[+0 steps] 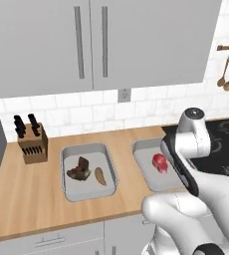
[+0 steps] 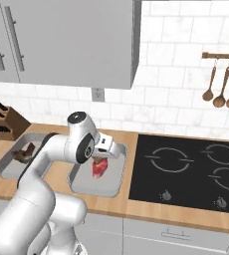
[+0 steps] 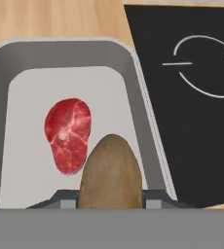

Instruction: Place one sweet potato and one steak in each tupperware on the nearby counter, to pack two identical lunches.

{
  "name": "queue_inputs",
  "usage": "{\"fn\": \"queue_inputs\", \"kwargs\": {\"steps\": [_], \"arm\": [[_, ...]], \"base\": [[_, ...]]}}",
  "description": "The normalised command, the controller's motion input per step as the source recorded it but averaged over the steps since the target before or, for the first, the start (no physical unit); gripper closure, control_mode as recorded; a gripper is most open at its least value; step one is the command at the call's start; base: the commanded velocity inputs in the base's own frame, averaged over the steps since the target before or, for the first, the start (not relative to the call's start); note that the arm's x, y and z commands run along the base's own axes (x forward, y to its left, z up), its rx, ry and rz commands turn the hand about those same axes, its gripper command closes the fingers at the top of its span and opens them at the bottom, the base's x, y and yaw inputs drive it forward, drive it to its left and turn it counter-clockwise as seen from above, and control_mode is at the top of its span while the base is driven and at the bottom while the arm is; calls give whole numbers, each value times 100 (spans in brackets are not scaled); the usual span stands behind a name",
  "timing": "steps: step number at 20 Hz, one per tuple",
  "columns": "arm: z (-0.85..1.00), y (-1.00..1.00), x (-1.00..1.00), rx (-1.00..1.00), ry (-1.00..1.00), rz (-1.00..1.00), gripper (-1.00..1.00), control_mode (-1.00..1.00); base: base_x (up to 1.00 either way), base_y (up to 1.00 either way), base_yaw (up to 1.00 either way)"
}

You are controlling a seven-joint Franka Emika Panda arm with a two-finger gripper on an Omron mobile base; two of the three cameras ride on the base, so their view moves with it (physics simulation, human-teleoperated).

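Two tupperware trays sit side by side on the wooden table; no writing or label shows on anything. One tray (image 1: 88,172) near the knife block (image 1: 33,142) holds a dark steak (image 1: 79,169) and a sweet potato (image 1: 101,176). Its twin (image 3: 16,141), beside the black stovetop (image 3: 192,102), holds one red steak (image 3: 68,133) — partly hidden by the arm in the base views. A second sweet potato (image 3: 111,172) is clamped in the closed fingers (image 3: 111,202), above that tray — its lower end is cut off.
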Motion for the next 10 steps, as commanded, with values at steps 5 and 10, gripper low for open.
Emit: {"fn": "queue_inputs", "kwargs": {"steps": [5, 10], "arm": [[-28, -12, 21, 0, -12, 0, 100, -100], [-39, 0, 0, 0, -29, 0, 100, -100]], "base": [[0, 0, 0], [0, 0, 0]]}}
